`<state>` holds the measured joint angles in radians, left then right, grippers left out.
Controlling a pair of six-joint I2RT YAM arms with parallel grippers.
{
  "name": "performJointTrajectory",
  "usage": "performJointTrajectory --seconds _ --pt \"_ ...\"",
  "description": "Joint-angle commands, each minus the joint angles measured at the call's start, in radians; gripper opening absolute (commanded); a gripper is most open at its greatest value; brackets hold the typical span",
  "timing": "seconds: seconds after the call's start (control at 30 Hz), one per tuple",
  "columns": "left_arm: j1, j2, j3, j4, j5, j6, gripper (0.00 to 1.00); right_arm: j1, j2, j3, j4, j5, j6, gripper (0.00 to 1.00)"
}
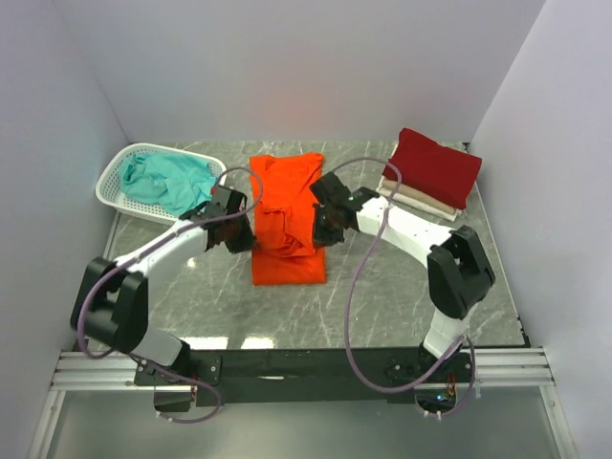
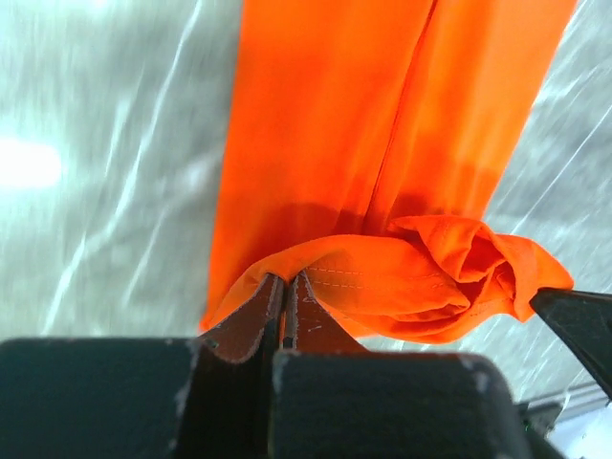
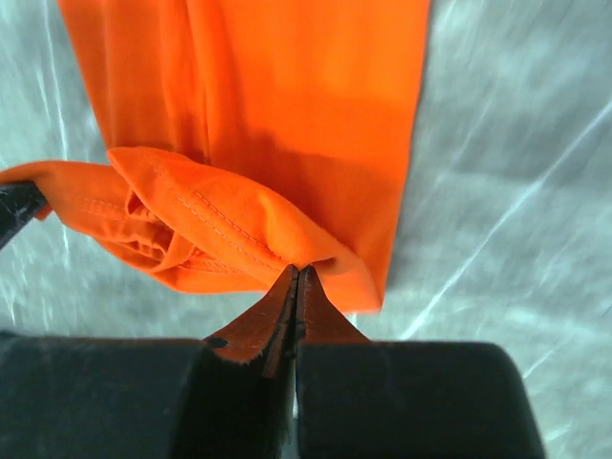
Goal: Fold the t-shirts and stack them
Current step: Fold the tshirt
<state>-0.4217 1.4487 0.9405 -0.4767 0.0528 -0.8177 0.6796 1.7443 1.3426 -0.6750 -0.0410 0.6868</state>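
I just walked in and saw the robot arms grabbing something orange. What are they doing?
The two arms are folding an orange t-shirt on the table. The left end effector and the right end effector are each shut on one end of a lifted edge of the shirt, while the rest lies flat. A dark red t-shirt already sits folded on a cream one at the far right, and a teal t-shirt waits in the white basket at the far left.

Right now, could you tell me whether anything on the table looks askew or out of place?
On the orange t-shirt, the raised edge is bunched and sagging between the left gripper and right gripper, not stretched flat.
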Motion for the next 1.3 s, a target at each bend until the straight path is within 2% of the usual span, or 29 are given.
performJointTrajectory --seconds 0.0,0.3,0.5,0.53,0.57,0.6,0.63,0.67,0.7,0.8,0.93,1.17,1.27 --pt "0.035 0.073 0.095 0.118 0.039 0.080 0.00 -0.052 0.052 0.117 0.003 0.036 -0.082 0.00" --pt "0.109 0.312 0.315 0.164 0.093 0.150 0.00 -0.152 0.265 0.349 -0.030 0.021 -0.168 0.00" --pt "0.135 0.412 0.394 0.133 0.105 0.166 0.02 -0.189 0.357 0.461 -0.038 -0.006 -0.205 0.00" --pt "0.142 0.427 0.402 0.135 0.114 0.163 0.08 -0.193 0.379 0.470 -0.034 -0.017 -0.208 0.00" --pt "0.149 0.432 0.403 0.133 0.120 0.158 0.17 -0.196 0.388 0.478 -0.022 -0.040 -0.217 0.08" --pt "0.152 0.435 0.403 0.133 0.121 0.147 0.35 -0.206 0.396 0.498 -0.017 -0.054 -0.220 0.21" --pt "0.155 0.432 0.400 0.135 0.116 0.141 0.45 -0.207 0.409 0.507 -0.012 -0.063 -0.222 0.50" --pt "0.156 0.426 0.399 0.136 0.113 0.138 0.55 -0.212 0.414 0.518 -0.014 -0.069 -0.225 0.59" --pt "0.156 0.420 0.394 0.138 0.105 0.132 0.70 -0.215 0.414 0.536 -0.017 -0.077 -0.228 0.64" --pt "0.156 0.375 0.363 0.150 0.102 0.126 0.83 -0.224 0.388 0.534 -0.011 -0.086 -0.236 0.69" --pt "0.155 0.302 0.266 0.168 0.130 0.126 0.82 -0.229 0.292 0.452 0.009 -0.099 -0.234 0.70" --pt "0.129 0.204 0.080 0.197 0.156 0.130 0.75 -0.209 0.127 0.115 0.118 -0.211 -0.178 0.65" --pt "0.104 0.179 0.017 0.207 0.147 0.124 0.71 -0.189 0.074 0.028 0.165 -0.227 -0.152 0.64"
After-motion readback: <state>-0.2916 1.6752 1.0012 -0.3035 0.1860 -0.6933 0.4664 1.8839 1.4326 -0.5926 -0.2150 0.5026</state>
